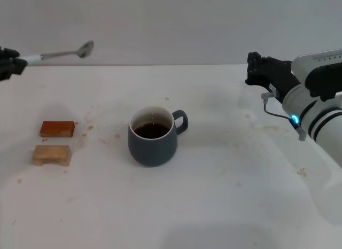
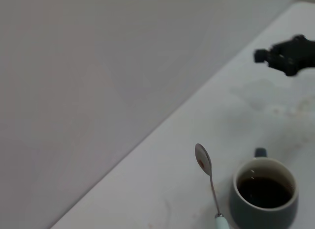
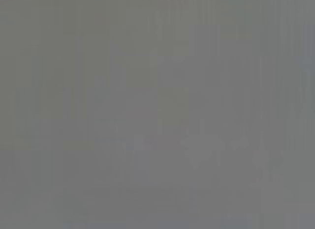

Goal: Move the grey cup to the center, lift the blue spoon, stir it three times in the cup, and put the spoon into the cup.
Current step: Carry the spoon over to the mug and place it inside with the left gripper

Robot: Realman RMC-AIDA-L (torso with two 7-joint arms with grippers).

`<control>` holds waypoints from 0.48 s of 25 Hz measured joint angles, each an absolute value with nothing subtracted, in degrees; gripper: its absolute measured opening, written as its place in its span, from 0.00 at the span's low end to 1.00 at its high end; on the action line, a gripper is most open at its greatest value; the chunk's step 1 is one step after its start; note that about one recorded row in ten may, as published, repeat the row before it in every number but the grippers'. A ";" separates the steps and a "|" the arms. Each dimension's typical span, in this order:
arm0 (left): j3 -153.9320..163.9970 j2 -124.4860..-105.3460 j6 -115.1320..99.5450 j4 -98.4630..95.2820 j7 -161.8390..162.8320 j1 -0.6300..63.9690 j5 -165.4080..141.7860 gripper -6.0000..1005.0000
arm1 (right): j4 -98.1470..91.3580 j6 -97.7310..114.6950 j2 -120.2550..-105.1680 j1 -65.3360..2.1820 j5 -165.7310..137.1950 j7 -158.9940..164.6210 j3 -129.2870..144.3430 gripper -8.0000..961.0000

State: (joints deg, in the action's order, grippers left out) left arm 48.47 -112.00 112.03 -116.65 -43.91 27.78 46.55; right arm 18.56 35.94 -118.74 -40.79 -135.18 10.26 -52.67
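Note:
The grey cup point(image 1: 152, 147) stands upright near the middle of the white table point(image 1: 235, 201), handle to the right, with dark liquid inside. My left gripper point(image 1: 12, 63) is at the far left edge, raised above the table and shut on the pale handle of the blue spoon point(image 1: 60, 54). The spoon is held roughly level in the air, its metal bowl pointing right, well left of and behind the cup. In the left wrist view the spoon point(image 2: 203, 160) points up and slightly left, beside the cup point(image 2: 246, 214). My right gripper point(image 1: 257, 67) hangs raised at the back right, away from the cup.
An orange block point(image 1: 57, 129) and a tan wooden block point(image 1: 52, 155) lie on the table left of the cup, below the spoon's side. A plain wall runs behind the table's far edge. Small brown stains dot the tabletop.

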 joint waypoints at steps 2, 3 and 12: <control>49.30 -112.04 112.72 -116.70 -45.32 28.04 46.48 0.15 | 18.55 35.94 -118.74 -40.63 -135.18 10.25 -52.75 0.04; 49.85 -112.11 112.85 -116.70 -45.85 28.09 46.41 0.15 | 18.57 35.94 -118.74 -40.51 -135.17 10.25 -52.75 0.04; 60.17 -114.32 112.83 -116.33 -50.39 30.45 41.01 0.15 | 18.24 36.47 -118.68 -38.81 -135.24 10.22 -54.35 0.04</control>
State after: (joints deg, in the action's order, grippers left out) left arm 60.17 -114.32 112.83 -116.33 -50.39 30.45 41.01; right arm 18.24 36.47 -118.68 -38.81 -135.24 10.22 -54.35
